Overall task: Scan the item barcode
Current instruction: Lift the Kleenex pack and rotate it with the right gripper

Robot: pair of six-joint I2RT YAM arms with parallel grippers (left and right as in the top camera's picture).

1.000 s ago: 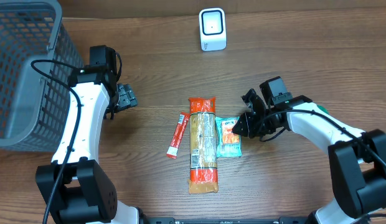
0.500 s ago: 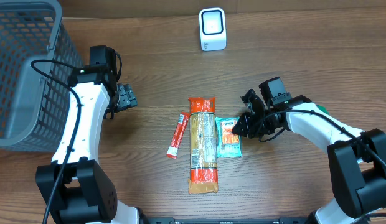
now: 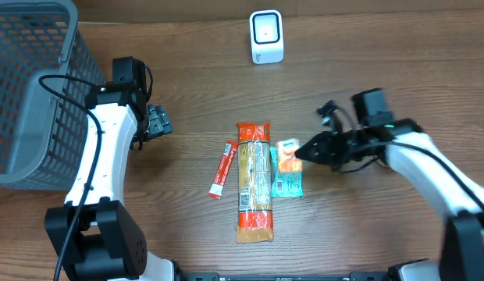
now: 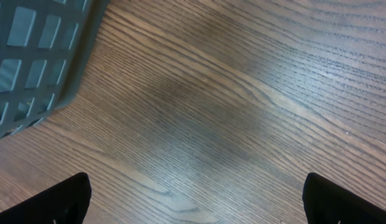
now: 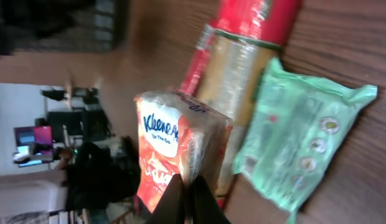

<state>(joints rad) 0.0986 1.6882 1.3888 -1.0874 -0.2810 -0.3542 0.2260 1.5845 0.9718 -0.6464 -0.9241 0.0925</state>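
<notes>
My right gripper (image 3: pixel 299 153) (image 5: pixel 188 186) is shut on the edge of an orange Kleenex tissue pack (image 3: pixel 286 154) (image 5: pixel 171 146), which hangs tilted above the table. Under it a green packet (image 3: pixel 288 185) (image 5: pixel 299 143) lies flat. To the left of that lies a long cracker pack with red ends (image 3: pixel 254 181) (image 5: pixel 236 68), then a thin red stick sachet (image 3: pixel 222 169). The white barcode scanner (image 3: pixel 266 37) stands at the back centre. My left gripper (image 3: pixel 156 122) (image 4: pixel 196 202) is open over bare wood beside the basket, holding nothing.
A large grey mesh basket (image 3: pixel 27 86) (image 4: pixel 37 56) fills the back left corner, close to my left arm. Bare wooden tabletop (image 3: pixel 367 70) lies between the items and the scanner and to the right.
My right gripper closed on the orange tissue pack and lifted it off the green packet while the wrist turned. The left arm has not moved.
</notes>
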